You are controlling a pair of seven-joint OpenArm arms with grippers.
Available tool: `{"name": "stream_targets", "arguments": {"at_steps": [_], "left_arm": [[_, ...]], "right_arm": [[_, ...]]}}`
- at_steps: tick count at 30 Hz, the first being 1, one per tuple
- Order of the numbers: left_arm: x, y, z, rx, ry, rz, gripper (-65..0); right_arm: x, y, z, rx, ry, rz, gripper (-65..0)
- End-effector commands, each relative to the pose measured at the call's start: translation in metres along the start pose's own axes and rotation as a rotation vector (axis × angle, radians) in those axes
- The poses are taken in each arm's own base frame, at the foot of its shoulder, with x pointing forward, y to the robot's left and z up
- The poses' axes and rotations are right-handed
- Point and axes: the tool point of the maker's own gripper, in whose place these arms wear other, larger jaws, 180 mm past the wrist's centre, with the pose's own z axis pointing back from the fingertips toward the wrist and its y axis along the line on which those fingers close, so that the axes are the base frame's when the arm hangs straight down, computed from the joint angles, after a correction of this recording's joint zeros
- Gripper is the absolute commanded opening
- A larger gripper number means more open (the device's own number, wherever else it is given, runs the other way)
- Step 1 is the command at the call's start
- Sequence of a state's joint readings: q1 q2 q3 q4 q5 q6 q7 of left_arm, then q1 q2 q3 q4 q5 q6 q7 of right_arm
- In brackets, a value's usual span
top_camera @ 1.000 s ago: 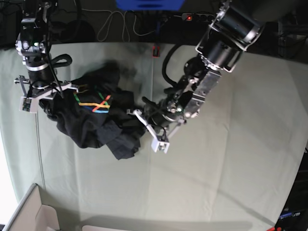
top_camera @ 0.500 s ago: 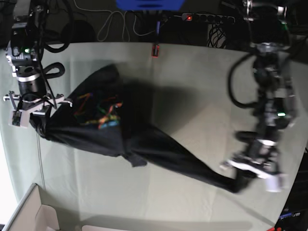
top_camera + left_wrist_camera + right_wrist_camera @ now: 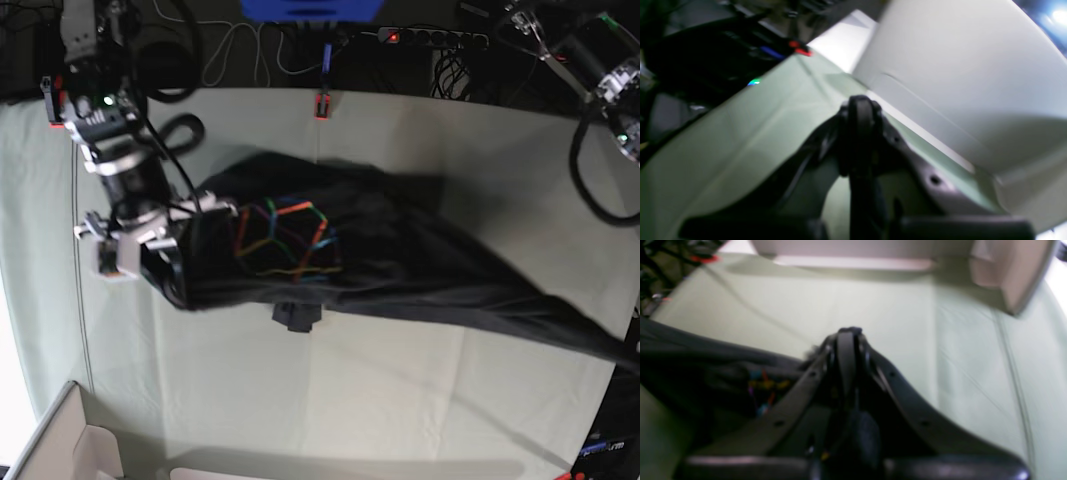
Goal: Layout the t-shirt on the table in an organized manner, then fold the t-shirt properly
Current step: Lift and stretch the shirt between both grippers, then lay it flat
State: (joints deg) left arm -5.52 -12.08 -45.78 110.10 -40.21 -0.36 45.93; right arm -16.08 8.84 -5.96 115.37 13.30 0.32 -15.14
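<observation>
The black t-shirt is stretched across the pale green table, its rainbow line graphic facing up. My right gripper is shut on the shirt's left end. In the right wrist view that gripper is closed, with black cloth and bits of the graphic to its left. The shirt tapers to a narrow end at the right edge, where my left gripper is out of frame. In the left wrist view the left gripper is shut, with a dark strip of cloth below its tips.
A cardboard box stands at the near left corner and also shows in both wrist views. A small red item sits at the table's far edge. A power strip and cables lie behind it.
The shirt has been pulled wider and flatter, with its graphic now spread face up. The left gripper went off the right edge; the right gripper shifted right and up.
</observation>
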Motion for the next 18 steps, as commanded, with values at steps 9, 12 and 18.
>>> {"name": "stream_targets", "arguments": {"at_steps": [9, 12, 18], "left_arm": [[0.014, 0.076, 0.029, 0.206, -0.046, -0.005, -64.7], [-0.006, 0.095, 0.037, 0.252, 0.011, 0.003, -64.7], [-0.073, 0.145, 0.058, 0.369, 0.184, 0.067, -64.7]], "right_arm": [[0.050, -0.030, -0.028, -0.075, -0.158, 0.010, -65.0], [0.056, -0.057, -0.033, -0.144, -0.163, 0.008, -65.0], [0.019, -0.106, -0.019, -0.256, -0.062, -0.116, -65.0]]}}
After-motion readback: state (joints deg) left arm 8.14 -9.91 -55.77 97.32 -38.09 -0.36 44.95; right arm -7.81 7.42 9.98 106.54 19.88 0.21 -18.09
